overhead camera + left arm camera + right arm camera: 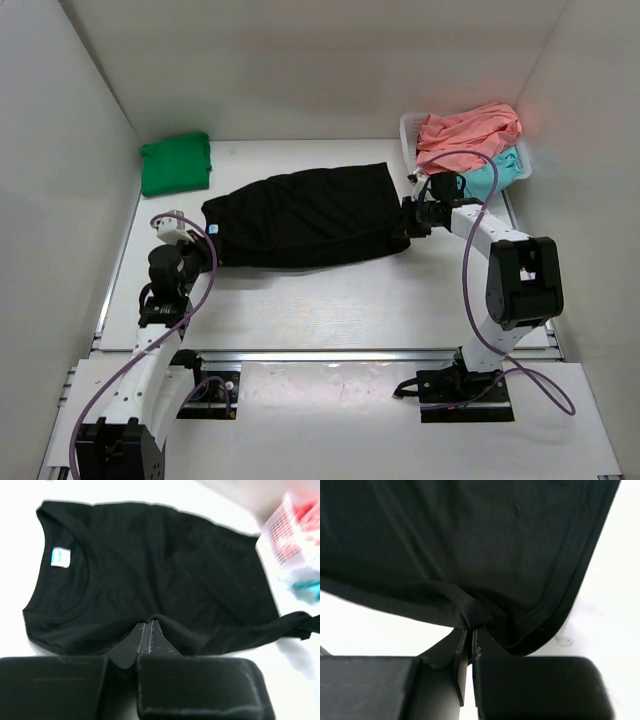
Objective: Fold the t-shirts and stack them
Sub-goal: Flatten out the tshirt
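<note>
Clearly the black t-shirt [300, 215] is limp, light cloth — the left hand [149, 624] and right hand [470, 630] each pinched closed on an opposite end's edge, sensible holds.

A large black t-shirt [300, 215] of soft, matt cloth fills the centre, lightly creased, with a stitched hem. A small, pale, smooth label [60, 557] sits inside its collar. At ten o'clock is a green t-shirt [175, 163], also matt cloth. At two o'clock, a white plastic basket [408, 135] with a perforated wall holds a coral-pink t-shirt [468, 128] and a teal t-shirt [495, 172], both soft, crumpled cloth. The table [330, 300] is smooth matt white. The left gripper [147, 626] and right gripper [470, 631] have matt black plastic fingers, scuffed pale at the edges, each pinching black fabric. Glossy purple cables [465, 275] trail along the arms.
</note>
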`<state>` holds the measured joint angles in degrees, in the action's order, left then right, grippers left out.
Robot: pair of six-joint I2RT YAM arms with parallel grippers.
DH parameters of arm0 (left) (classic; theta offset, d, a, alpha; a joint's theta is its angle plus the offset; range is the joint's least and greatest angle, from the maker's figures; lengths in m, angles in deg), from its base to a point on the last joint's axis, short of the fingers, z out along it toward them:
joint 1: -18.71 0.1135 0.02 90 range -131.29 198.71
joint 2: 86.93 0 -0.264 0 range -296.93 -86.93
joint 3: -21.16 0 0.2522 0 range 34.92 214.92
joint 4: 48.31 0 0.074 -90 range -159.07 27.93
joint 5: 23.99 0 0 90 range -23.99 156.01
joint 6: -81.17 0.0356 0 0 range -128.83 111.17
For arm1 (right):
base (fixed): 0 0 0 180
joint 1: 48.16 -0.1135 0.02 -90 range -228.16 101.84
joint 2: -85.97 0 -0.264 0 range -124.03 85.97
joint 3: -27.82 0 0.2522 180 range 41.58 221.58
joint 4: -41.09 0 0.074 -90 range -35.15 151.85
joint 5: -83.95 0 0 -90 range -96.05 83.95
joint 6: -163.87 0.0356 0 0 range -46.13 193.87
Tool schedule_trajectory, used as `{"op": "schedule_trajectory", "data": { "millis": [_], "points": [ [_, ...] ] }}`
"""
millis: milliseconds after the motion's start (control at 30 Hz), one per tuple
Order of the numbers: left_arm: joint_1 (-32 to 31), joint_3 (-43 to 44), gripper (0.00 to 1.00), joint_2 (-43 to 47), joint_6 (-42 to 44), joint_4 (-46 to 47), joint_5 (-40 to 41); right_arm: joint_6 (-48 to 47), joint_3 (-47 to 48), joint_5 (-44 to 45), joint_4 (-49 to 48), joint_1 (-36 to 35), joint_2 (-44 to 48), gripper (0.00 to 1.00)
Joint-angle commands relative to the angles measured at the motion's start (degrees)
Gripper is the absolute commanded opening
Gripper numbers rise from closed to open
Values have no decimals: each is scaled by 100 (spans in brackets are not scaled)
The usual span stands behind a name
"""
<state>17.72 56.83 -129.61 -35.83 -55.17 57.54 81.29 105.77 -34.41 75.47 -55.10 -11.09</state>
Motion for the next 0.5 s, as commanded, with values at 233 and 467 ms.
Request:
{"op": "schedule_trajectory", "data": {
  "millis": [233,467],
  "points": [
    [91,180,0,587,-68,-1868,-49,-293,-66,-187,610,0,530,0],
    [91,2566,0,-3057,-86,274,-558,-880,2890,32,-366,-132,-1233,0]
  ]
}}
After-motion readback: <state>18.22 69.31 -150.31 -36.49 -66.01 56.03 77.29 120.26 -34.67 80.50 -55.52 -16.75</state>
